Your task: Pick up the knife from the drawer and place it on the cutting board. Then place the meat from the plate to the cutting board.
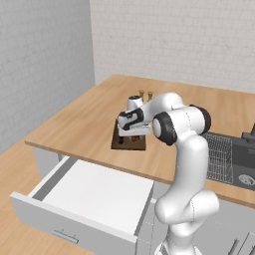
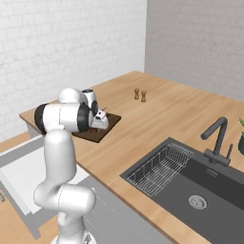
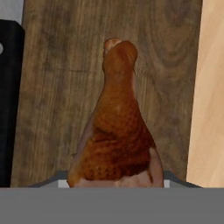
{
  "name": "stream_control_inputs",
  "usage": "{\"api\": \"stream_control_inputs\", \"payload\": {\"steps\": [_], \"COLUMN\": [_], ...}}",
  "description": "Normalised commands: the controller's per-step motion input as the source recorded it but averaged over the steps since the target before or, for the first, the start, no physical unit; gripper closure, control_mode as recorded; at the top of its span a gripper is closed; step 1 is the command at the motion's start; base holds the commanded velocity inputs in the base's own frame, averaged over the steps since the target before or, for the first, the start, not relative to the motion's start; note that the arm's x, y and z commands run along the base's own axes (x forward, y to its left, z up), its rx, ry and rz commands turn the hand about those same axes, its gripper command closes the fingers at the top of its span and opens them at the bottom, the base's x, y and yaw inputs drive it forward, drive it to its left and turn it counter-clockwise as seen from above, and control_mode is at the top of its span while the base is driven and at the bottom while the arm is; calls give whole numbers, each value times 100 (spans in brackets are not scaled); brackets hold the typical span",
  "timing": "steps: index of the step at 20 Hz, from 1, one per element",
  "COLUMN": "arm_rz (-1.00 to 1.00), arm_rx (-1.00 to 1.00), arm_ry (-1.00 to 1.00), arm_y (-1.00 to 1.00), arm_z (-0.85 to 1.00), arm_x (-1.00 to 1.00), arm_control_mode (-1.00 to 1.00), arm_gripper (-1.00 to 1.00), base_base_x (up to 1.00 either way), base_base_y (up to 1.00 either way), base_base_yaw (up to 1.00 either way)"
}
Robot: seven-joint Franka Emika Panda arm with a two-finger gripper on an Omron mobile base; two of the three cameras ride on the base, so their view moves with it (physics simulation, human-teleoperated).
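— So, from the left base camera, what can be made out?

— A white arm bends down over the cutting board (image 1: 130,142), a thin dark brown wooden slab lying on the light wood counter (image 1: 89,119). The gripper (image 1: 133,133) sits just above the board; whether it holds anything cannot be told from this side. Below the counter edge the drawer (image 1: 94,196) stands pulled open, wide and shallow, its lining smooth and white, its front a pale grey panel with a small bar handle. No contents can be seen on the white floor of the drawer.

— And the right base camera?

— The same board (image 2: 106,125) shows as a dark rectangle with rounded corners, partly behind the arm. The gripper (image 2: 101,123) is over it. Farther back two small shakers (image 2: 140,95) stand on the counter. To the right a dark sink (image 2: 190,178) is sunk into the counter, a wire rack (image 2: 159,169) lying in its near basin, and a dark tap (image 2: 217,136) rising behind it.

— What about the hand camera?

— The meat (image 3: 116,127) is a drumstick shape, glossy reddish-brown with a pebbled skin, tapering to a knobby end. Its broad end lies between the fingers, so the hand looks clasped on it, over the board's streaked dark grain (image 3: 61,87). At the left edge lies the knife (image 3: 9,105), its smooth black handle resting on the board.
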Motion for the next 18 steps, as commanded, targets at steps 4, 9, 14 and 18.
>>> {"api": "stream_control_inputs", "payload": {"steps": [4,9,14,18], "arm_rz": [-1,-1,0,0], "arm_rx": [0,0,0,2], "arm_ry": [2,5,0,0], "arm_y": [0,0,0,-11], "arm_z": [-35,-28,-4,0], "arm_x": [24,21,3,0], "arm_control_mode": [-100,-100,-100,-100], "arm_gripper": [100,100,-100,-100], "base_base_x": [0,0,0,0], "base_base_y": [0,0,0,0], "base_base_yaw": [0,0,0,0]}}
